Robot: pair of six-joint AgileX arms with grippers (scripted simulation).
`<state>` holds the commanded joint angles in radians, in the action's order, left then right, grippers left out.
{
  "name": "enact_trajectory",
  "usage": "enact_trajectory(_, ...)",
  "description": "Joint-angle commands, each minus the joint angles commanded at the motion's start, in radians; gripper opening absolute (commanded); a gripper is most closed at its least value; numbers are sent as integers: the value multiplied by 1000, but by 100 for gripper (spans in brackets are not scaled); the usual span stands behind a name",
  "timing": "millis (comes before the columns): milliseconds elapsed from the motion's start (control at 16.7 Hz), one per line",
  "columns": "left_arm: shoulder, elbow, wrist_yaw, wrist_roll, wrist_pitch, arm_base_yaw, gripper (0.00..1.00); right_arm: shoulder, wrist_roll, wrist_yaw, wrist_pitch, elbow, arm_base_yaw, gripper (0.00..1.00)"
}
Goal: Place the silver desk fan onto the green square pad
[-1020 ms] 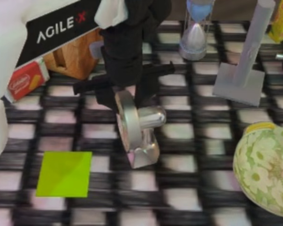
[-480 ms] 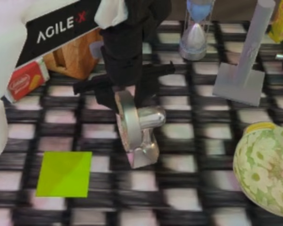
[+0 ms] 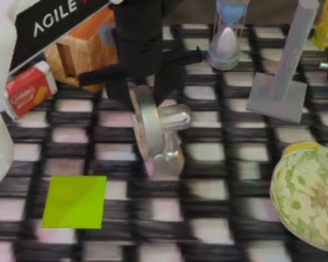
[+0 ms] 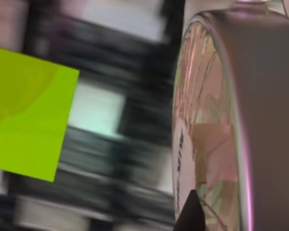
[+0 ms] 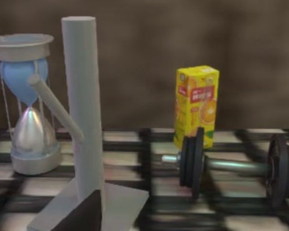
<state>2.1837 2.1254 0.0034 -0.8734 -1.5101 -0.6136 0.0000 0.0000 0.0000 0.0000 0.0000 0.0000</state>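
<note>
Lettering on the left arm's black panel reads "AGILE", cut off at the top view's upper edge; the red packet (image 3: 27, 90) beside the wooden box (image 3: 82, 54) carries white script too small to read, and the yellow carton (image 5: 196, 107) in the right wrist view shows orange fruit and writing I cannot make out.

The left gripper (image 3: 145, 93) comes down from above the middle of the table and is clamped on the round head of the silver desk fan (image 3: 158, 134), its black fingers on either side of the disc's upper rim. The fan looks raised off the cloth, though the top view alone does not settle that. Its motor housing points toward the table's right, its wedge base toward the near edge.

The green square pad (image 3: 75, 201) lies flat near the front left, well apart from the fan, with bare checkered cloth between them.

To the right stand the hourglass (image 3: 227, 38), the grey post (image 3: 287, 60) on its plate, the dumbbell (image 5: 231, 166) and the flowered bowl (image 3: 311, 194). Of the right arm's gripper only a dark finger tip is seen, at the bottom of the right wrist view.
</note>
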Motion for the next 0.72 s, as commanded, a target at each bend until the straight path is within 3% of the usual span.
enact_trajectory(480,-7,29,0,-10,-38,1,0,0,0,0,0,0,0,100)
enact_trajectory(720,-90,-91,-1,-161,-19,30,0,0,0,0,0,0,0,100)
